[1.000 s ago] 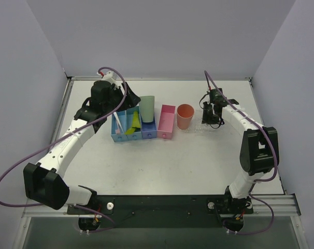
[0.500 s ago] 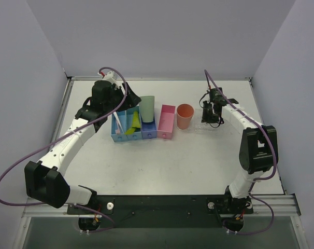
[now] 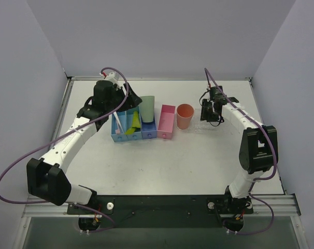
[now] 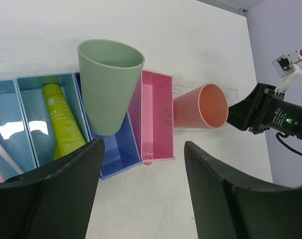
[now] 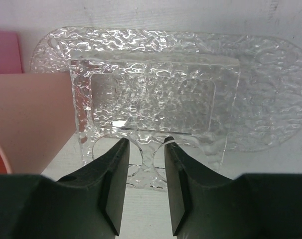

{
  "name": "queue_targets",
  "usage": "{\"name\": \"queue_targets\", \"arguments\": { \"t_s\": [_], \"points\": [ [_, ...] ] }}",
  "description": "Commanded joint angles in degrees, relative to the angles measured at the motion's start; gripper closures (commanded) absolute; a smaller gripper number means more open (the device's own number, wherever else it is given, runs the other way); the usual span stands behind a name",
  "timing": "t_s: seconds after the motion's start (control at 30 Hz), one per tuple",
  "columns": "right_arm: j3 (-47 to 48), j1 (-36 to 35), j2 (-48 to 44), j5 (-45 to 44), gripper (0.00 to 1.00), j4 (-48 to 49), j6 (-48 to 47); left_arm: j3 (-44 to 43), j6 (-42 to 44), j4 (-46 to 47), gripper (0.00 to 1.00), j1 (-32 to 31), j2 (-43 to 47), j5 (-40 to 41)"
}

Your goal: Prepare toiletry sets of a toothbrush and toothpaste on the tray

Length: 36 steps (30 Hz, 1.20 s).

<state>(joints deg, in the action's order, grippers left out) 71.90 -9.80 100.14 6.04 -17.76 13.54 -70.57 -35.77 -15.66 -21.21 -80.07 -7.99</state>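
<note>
Toothpaste (image 4: 64, 124): lime-yellow tube lying flat in a blue bin (image 4: 34, 99), beside the green cup (image 4: 110, 84). Likely light, soft and squashy; pinch gently across the mid-body.

Toothbrush (image 3: 117, 123): thin white stick in the neighbouring bin. Probably light, stiff and apt to roll; take it mid-handle.

Tray (image 5: 270, 89): clear, bumpy, past the pink box (image 4: 153, 117), with the salmon cup (image 4: 201, 105) at one end. No brush or tube on it. Looks rigid and slick.

Left gripper (image 4: 143, 199): jaws wide, empty, above the bins.

Right gripper (image 5: 145, 154): jaws narrowly apart over the tray's near rim; they do not pinch it
</note>
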Motion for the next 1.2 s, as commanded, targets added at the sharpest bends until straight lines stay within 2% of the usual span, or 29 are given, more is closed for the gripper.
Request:
{"name": "queue_targets", "arguments": {
  "t_s": [0.0,0.47,0.8,1.0,1.17],
  "points": [
    [2.81,-0.22,-0.38,0.11,0.68,-0.96,-0.01,-3.7,0.17,2.65,0.25,0.38,-0.61,-1.15],
    [4.04,-0.3,-0.91,-0.42,0.65,-2.1,-0.27,-4.58,0.61,2.39,0.28,0.38,-1.4,-1.33],
    [2.81,-0.3,-6.43,-1.03,0.6,-4.13,-0.27,-4.58,1.31,1.87,0.3,0.21,-1.93,-0.01],
    [1.93,-0.22,-11.44,1.07,0.59,-2.72,-0.27,-8.0,2.2,1.07,0.3,-0.23,-3.68,0.52],
    [3.33,-0.22,-14.0,1.78,0.58,-2.11,0.17,-13.18,-1.23,-1.38,0.33,-0.32,-8.6,3.23]
  ]
}}
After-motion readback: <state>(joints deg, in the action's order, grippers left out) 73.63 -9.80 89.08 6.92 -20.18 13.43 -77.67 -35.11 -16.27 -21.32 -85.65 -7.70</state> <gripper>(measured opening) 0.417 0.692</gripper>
